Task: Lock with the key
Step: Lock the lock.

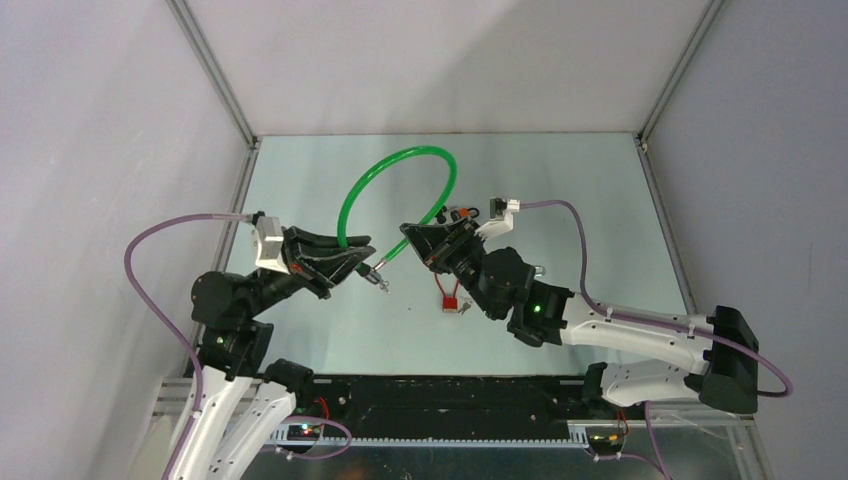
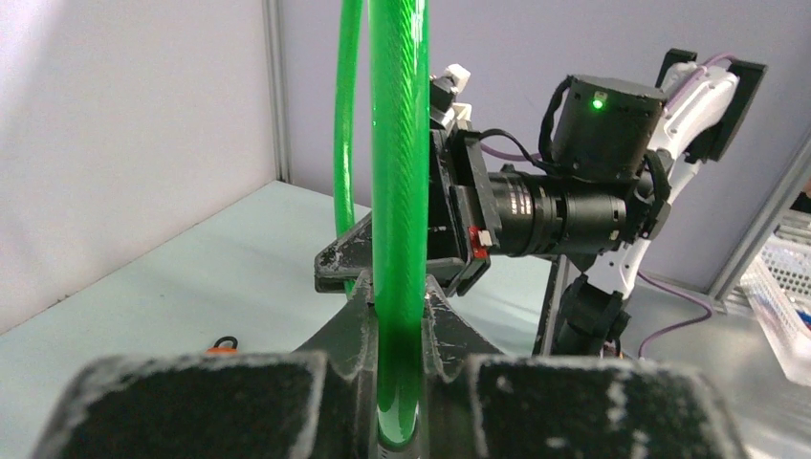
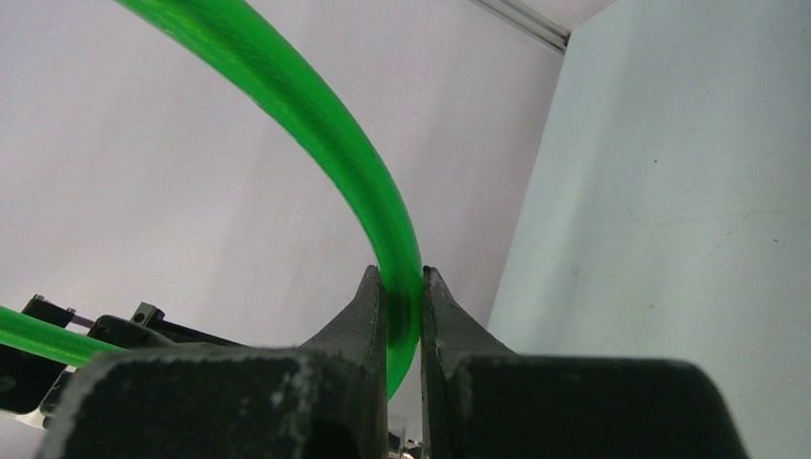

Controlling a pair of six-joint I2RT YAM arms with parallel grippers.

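A green cable lock (image 1: 385, 170) arches in a loop above the table between my two grippers. My left gripper (image 1: 362, 262) is shut on one leg of the cable (image 2: 399, 191), which runs up between its fingers (image 2: 356, 316). A small metal end (image 1: 378, 280) sticks out just below that grip. My right gripper (image 1: 412, 233) is shut on the other leg (image 3: 316, 124), pinched at the fingertips (image 3: 368, 296). A red padlock with small keys lies on the table under the right wrist, held by neither gripper. A small orange piece (image 2: 222, 346) with a black loop also shows.
The pale green table (image 1: 600, 220) is closed in by grey walls with metal corner posts (image 1: 215, 70) at the back. The right arm's wrist and camera (image 2: 564, 206) hang close in front of the left gripper. A white basket (image 2: 784, 296) stands beyond the table edge.
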